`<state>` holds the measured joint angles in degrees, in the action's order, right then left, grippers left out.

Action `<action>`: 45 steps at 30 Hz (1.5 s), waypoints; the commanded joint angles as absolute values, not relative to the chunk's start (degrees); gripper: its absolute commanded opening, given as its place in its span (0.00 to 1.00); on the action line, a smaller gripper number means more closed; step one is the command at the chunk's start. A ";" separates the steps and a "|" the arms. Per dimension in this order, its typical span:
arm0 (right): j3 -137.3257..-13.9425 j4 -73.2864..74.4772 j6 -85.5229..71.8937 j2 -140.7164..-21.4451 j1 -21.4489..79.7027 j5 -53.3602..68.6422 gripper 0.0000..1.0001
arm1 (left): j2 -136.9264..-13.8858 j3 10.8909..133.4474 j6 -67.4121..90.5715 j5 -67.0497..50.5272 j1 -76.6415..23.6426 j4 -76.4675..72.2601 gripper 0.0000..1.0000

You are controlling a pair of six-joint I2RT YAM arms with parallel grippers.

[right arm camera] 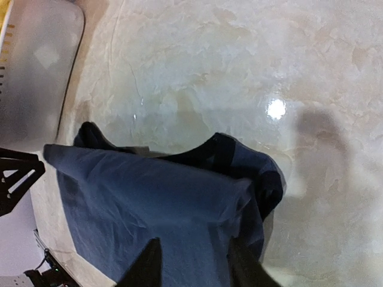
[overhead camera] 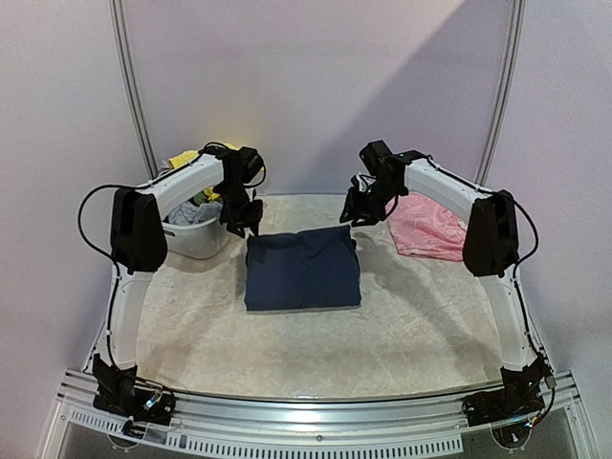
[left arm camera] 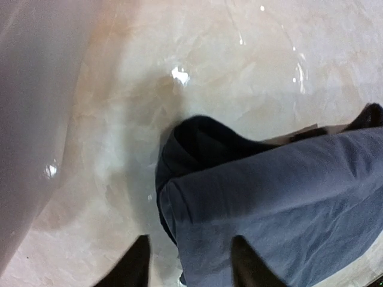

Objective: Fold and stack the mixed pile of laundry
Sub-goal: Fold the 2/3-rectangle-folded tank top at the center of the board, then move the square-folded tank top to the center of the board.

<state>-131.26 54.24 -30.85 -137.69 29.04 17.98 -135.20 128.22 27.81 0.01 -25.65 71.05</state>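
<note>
Left pincer (overhead camera: 244, 216) and right pincer (overhead camera: 360, 212) hang spread apart, holding nothing, over the far edge of the navy top (overhead camera: 303, 270). It lies folded on the tabletop (overhead camera: 316, 349). Pink cloth (overhead camera: 428, 229) sits to its right. Yellow and grey clothes (overhead camera: 185, 159) wait in the tub (overhead camera: 196, 241), not folded yet.

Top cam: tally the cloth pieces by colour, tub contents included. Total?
Navy garment, folded, mid-table: 1
Pink garment, right side: 1
Yellow piece, at the white tub rim: 1
Grey piece, in the tub, partly hidden: 1
Dark green piece, in the tub, partly hidden: 1
Total: 5 visible; more may lie hidden in the tub.
</note>
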 commanded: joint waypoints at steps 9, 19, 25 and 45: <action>-136.04 51.98 -30.60 -136.88 28.65 17.53 0.82 | -130.99 131.57 30.49 -2.54 -24.59 66.50 0.99; -120.81 47.25 -28.09 -127.33 29.40 24.37 0.69 | -122.87 120.93 29.92 -6.19 -28.29 63.17 0.87; -115.62 49.02 -24.57 -125.18 32.96 27.26 0.48 | -116.56 108.36 30.83 -7.95 -32.01 58.45 0.75; -92.45 46.18 -32.81 -125.24 36.95 20.84 0.18 | -112.33 77.38 31.10 -10.36 -35.27 45.49 0.49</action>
